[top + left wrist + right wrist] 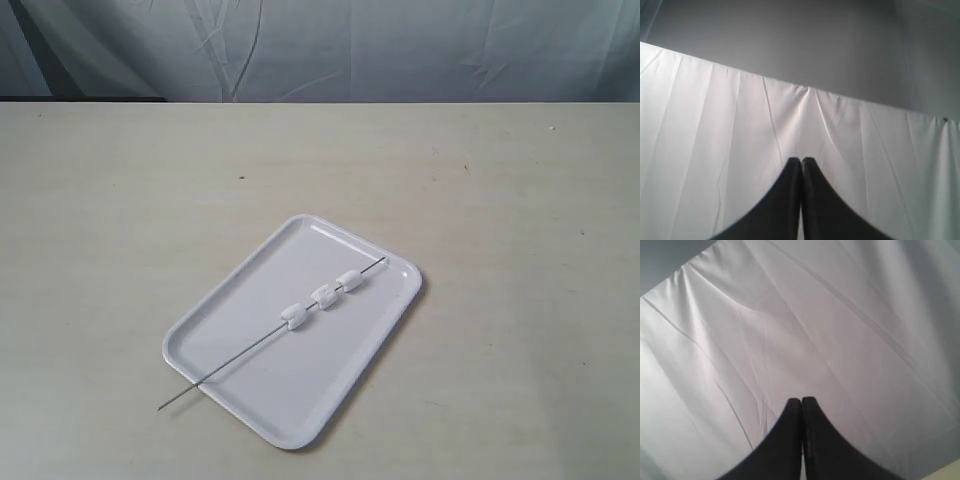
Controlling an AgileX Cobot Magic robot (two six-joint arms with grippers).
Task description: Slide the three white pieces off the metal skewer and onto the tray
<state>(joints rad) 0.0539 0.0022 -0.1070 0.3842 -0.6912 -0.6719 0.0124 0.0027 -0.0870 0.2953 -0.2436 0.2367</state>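
Lying flat, the metal skewer (pixel 240 355) could be fumbled, its three white pieces (pixel 324 296) flicked off the tray (pixel 290 390); left pincer (pixel 801 165) and right pincer (pixel 801 405) are pressed together.

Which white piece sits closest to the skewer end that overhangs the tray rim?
The near-left piece, lowest in the exterior view; the other two sit farther along the skewer toward its far tip over the tray.

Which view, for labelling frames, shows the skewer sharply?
Exterior view: soft even light, the metal skewer thin but sharp, faint sheen on the tray rim. Left wrist view: creased cloth and a dark, blurred left pincer, shut. Right wrist view: likewise, right pincer.
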